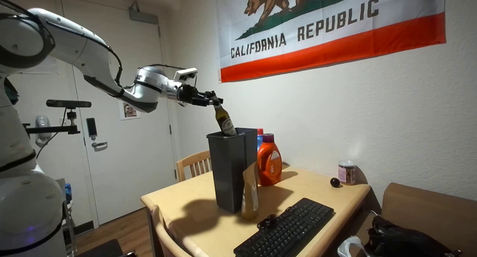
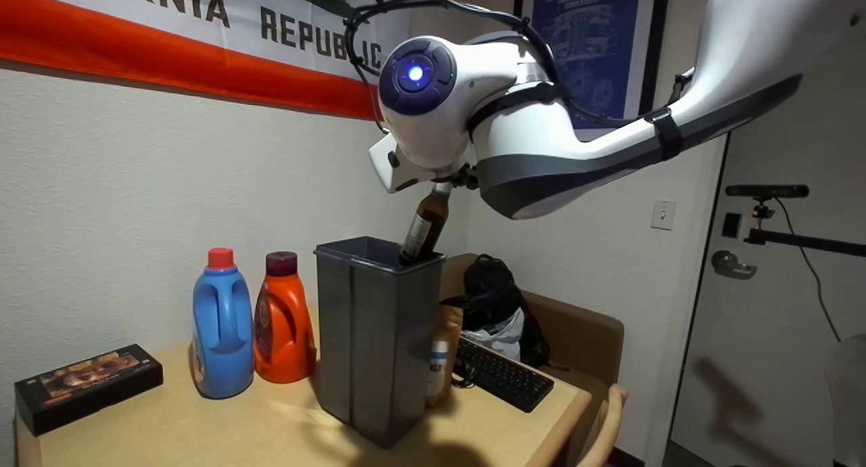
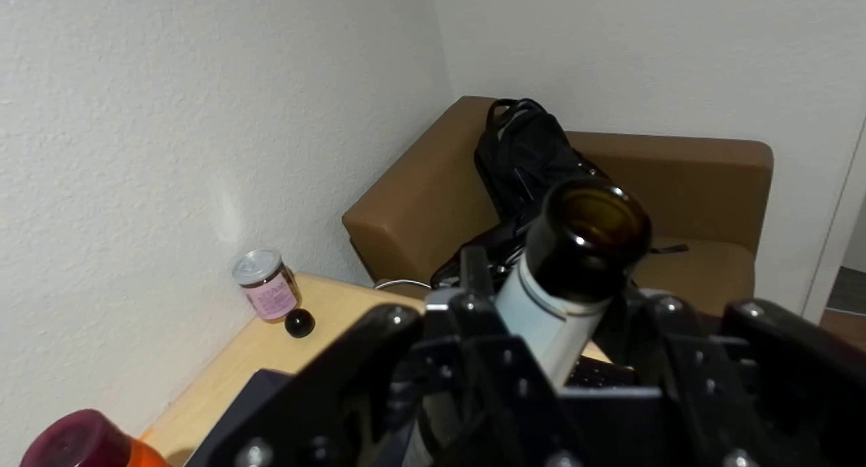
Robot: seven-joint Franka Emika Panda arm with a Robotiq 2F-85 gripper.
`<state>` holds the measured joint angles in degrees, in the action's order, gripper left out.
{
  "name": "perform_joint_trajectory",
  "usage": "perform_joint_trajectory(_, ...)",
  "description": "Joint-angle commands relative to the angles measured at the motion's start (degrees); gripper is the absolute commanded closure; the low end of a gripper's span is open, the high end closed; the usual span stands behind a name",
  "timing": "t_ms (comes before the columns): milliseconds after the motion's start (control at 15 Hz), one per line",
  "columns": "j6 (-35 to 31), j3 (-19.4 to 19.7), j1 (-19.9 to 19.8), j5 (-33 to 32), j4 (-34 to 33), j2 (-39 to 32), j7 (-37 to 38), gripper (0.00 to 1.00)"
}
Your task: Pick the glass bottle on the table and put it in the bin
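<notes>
The jaws are clamped on the neck of the glass bottle (image 2: 427,222), pinching it from both sides; in the wrist view its open mouth and dark lip stick up between them, above a pale collar. From there the bottle slants downward, and in both exterior views its lower end is at the mouth of the bin (image 1: 226,171), about level with the rim, while most of the glass is above it. Whether bottle and rim touch, I cannot tell.

The bin stands upright on the desk (image 2: 203,426). Just beside it stands a brown pouch (image 1: 249,193), and near that lies a black keyboard (image 1: 288,227). On another side of the bin is an orange jug (image 2: 281,352) with a dark maroon cap, and next to it a blue jug (image 2: 226,359) with a red cap. A flat black box (image 2: 88,386) lies farther along, and near the wall (image 3: 135,183) a jar (image 3: 274,294) with a pink label stands with a black ball (image 3: 299,323) just beside it.

Beyond the desk, a black backpack (image 3: 524,149) rests on a brown sofa (image 3: 676,169). In an exterior view a wooden chair (image 1: 193,158) and a white door (image 1: 138,44) show past the desk, and a flag (image 1: 331,31) reading California Republic hangs on the wall
</notes>
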<state>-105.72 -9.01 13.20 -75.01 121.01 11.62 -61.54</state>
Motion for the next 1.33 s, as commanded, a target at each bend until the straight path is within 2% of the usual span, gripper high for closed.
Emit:
perform_joint_trajectory(0, -2.4, 0.1, -0.6, 0.5, -0.4, -1.9, 0.7, 0.90)
perform_joint_trajectory(733, -1.3, -0.3, -0.5, -0.1, -1.3, -0.3, 0.2, 0.90)
perform_joint_trajectory(1267, -0.2, -1.3, -0.2, -0.8, -4.4, -0.5, -0.8, 0.90)
